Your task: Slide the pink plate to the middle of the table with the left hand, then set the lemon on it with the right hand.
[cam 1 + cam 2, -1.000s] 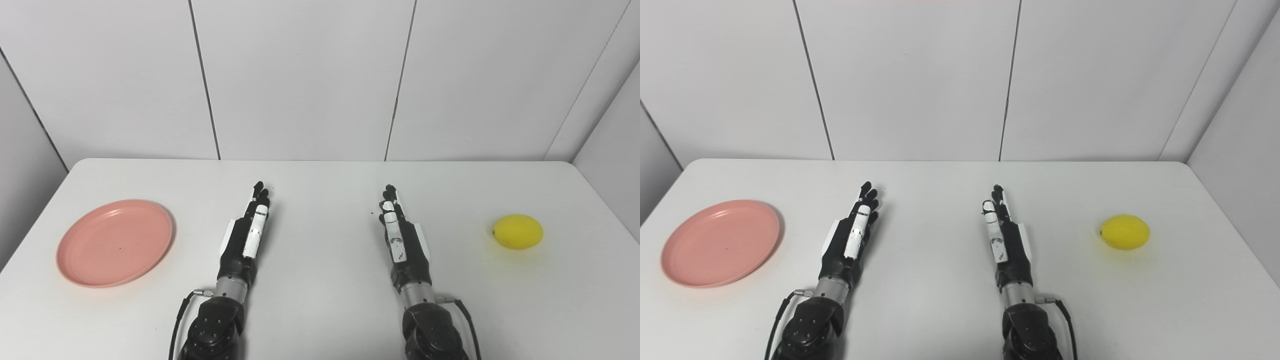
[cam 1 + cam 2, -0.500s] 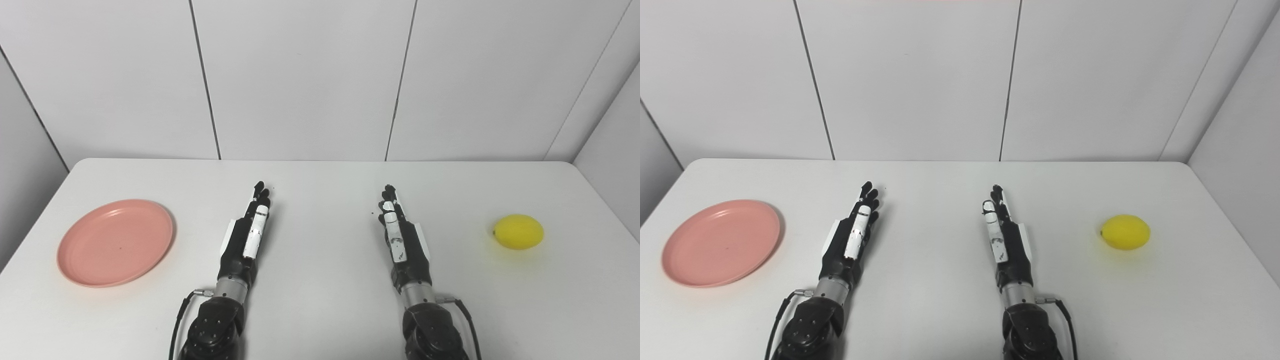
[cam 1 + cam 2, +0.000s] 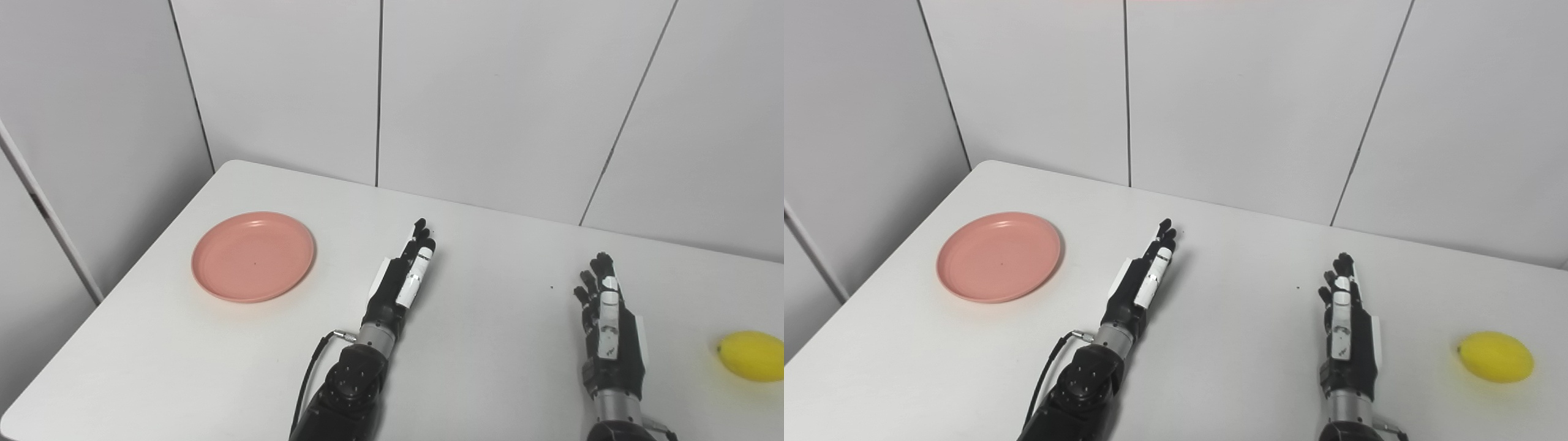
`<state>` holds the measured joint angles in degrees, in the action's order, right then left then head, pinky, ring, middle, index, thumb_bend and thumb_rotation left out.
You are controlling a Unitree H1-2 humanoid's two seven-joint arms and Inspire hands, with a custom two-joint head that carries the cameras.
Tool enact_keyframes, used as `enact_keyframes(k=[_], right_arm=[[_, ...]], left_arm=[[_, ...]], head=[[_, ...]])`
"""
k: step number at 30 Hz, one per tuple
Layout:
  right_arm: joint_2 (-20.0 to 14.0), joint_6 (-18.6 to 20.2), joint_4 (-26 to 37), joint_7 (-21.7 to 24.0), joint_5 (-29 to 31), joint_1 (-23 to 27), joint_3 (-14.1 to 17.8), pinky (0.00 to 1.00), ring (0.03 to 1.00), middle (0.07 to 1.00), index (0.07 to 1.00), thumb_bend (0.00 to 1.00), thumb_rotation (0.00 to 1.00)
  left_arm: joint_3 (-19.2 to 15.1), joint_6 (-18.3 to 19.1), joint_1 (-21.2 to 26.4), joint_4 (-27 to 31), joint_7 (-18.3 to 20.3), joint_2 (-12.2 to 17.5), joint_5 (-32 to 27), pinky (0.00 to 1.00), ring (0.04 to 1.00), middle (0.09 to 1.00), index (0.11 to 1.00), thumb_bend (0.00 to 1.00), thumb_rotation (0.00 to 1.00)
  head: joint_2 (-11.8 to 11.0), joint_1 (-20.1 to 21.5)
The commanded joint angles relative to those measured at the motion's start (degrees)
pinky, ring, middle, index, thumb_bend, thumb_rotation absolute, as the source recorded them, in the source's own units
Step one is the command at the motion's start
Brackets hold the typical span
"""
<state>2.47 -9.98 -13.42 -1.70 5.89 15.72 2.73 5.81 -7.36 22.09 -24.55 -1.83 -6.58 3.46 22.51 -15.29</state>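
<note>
Nothing had begun: my left hand (image 3: 401,285) and right hand (image 3: 606,321) lay flat, fingers straight, holding nothing. The round pink plastic plate (image 3: 253,256) sat far left, the yellow lemon (image 3: 751,356) far right. Next, I judged, left hand reaches the plate's rim

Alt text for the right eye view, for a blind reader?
Both robot hands, left and right, rest open and empty on a white table. An empty pink plate lies far left; a lemon far right.
</note>
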Motion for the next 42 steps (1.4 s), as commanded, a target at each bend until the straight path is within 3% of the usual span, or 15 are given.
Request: enact_keyframes(k=[1,11,16,23,33,38,40,42], right_arm=[[-1.0,-3.3,-1.5,1.1,0.4,-0.9,0.6,0.95,0.952,0.962,0.954,0.61,0.96],[-2.5,-5.1,-3.0,2.4,0.3,-1.2,0.2,0.97,0.969,0.980,0.974,0.64,1.00],[-3.4,-3.2,-1.7,4.1,1.5,-1.7,-0.5,1.00,0.998,1.000,1.000,0.67,1.00],[-2.6,-2.5,-0.1,2.8,0.6,-2.0,-0.5,0.98,0.982,0.993,0.991,0.65,1.00],[-2.1,-2.4,0.7,2.5,0.2,-2.2,-0.5,1.00,0.985,0.994,0.997,0.64,1.00],[-1.9,-2.3,0.9,2.4,0.3,-2.2,-0.4,0.99,0.984,0.996,0.994,0.68,1.00],[-1.9,-2.0,1.0,2.5,0.4,-2.2,-0.5,1.00,0.987,0.999,0.998,0.69,1.00],[-1.9,-1.8,1.1,2.6,0.6,-2.2,-0.5,1.00,0.990,0.999,1.000,0.68,1.00]], left_arm=[[1.0,-3.3,-1.8,-4.5,-0.6,-2.0,0.5,1.00,1.000,1.000,1.000,0.40,1.00],[0.5,-4.7,-0.8,-8.7,-1.8,-3.1,1.4,1.00,1.000,1.000,1.000,0.38,1.00],[0.9,-4.9,-0.7,-9.0,-2.5,-3.0,2.5,1.00,1.000,1.000,1.000,0.38,1.00],[-0.9,-9.7,0.2,-10.6,-2.4,-3.4,0.7,1.00,1.000,1.000,1.000,0.41,1.00],[-2.2,-4.8,-0.8,0.1,-3.3,-2.9,0.8,1.00,0.980,0.976,0.967,0.44,1.00],[-3.1,-3.3,-0.3,3.2,-6.2,-2.2,3.2,0.89,0.883,0.886,0.876,0.43,1.00],[-3.0,-1.3,-0.2,5.3,-5.7,-1.3,3.7,0.87,0.874,0.880,0.873,0.43,1.00],[-3.1,-1.9,0.2,6.6,-4.0,-0.3,2.3,0.89,0.875,0.883,0.877,0.43,1.00]], head=[[0.1,0.0],[-3.9,-5.2],[-3.8,-4.8],[-3.7,-4.3],[-3.4,-3.8],[-3.4,-4.0],[-3.4,-3.9],[-3.3,-3.9]])
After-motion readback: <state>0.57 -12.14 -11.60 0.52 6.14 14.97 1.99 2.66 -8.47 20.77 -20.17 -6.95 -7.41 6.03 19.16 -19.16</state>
